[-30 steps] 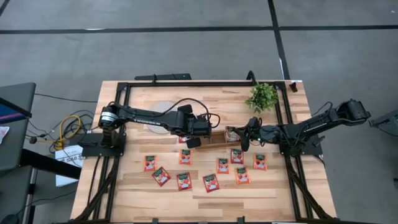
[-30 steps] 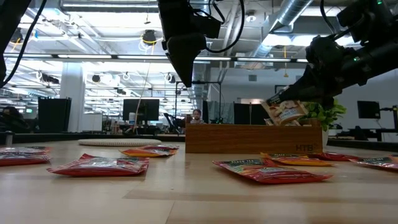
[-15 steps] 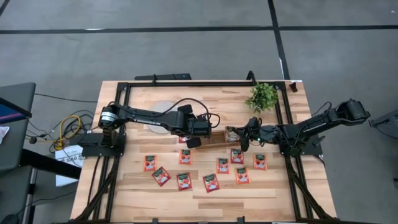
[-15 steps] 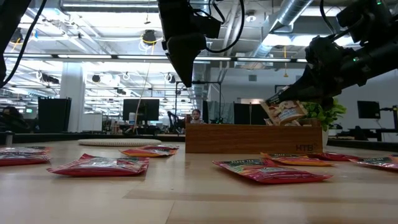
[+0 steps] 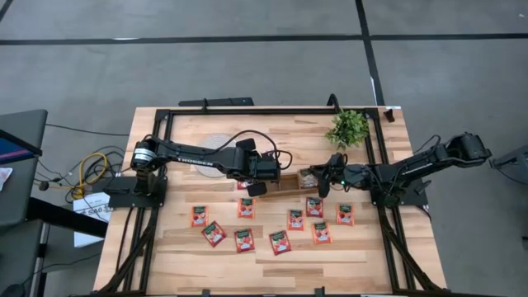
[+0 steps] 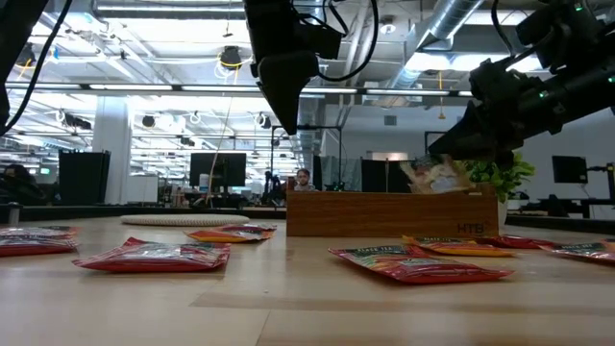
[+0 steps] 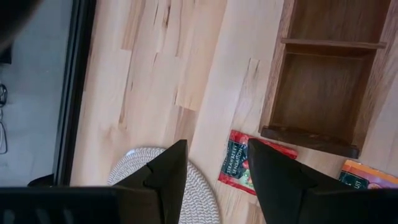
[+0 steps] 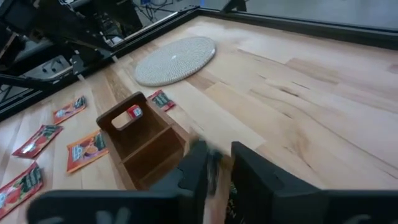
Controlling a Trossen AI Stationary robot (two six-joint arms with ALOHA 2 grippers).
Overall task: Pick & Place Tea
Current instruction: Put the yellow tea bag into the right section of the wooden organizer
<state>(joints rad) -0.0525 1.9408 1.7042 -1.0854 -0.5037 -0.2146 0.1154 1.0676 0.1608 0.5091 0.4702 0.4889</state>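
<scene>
Right pincer has loosened; its sachet drops toward the tray.

Grey floor; ceiling ducts (lit)

Light wooden table, black frame rail around its edge, brown wooden tray, round woven disc, small green plant, red tea sachets scattered flat

The left arm reaches from the bench's left side toward its middle, its left gripper hanging raised with jaws parted and nothing between them, while the right arm stretches in from the right, its right gripper raised with jaws slightly parted.
</scene>
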